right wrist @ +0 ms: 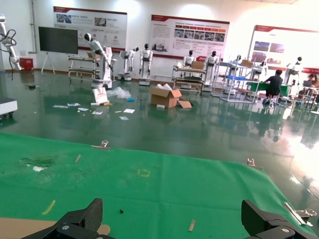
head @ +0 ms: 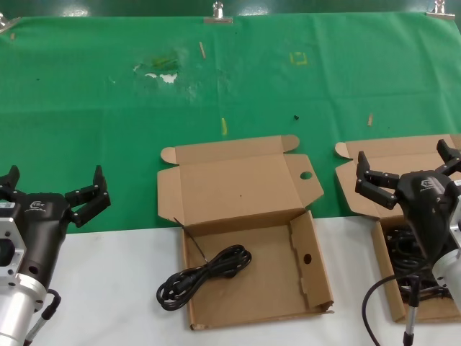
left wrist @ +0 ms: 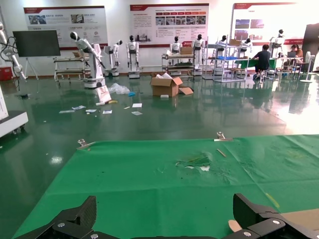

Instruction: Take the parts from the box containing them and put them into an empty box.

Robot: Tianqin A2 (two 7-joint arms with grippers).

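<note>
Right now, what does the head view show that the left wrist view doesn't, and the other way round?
Head view only: the inside of the holed box with one cord draped over its left wall, the other box on the right under the right gripper. Left wrist view only: a hall with display boards and parked robots. Both: the green cloth and the open left gripper.

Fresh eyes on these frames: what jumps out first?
The open holed carton at centre, lid up, with one black cord bundle lying half over its left edge onto the white table. At the right edge, the second carton holds more dark cords under the right end effector, open. The left end effector, also open, waits at the near left over the green cloth.
</note>
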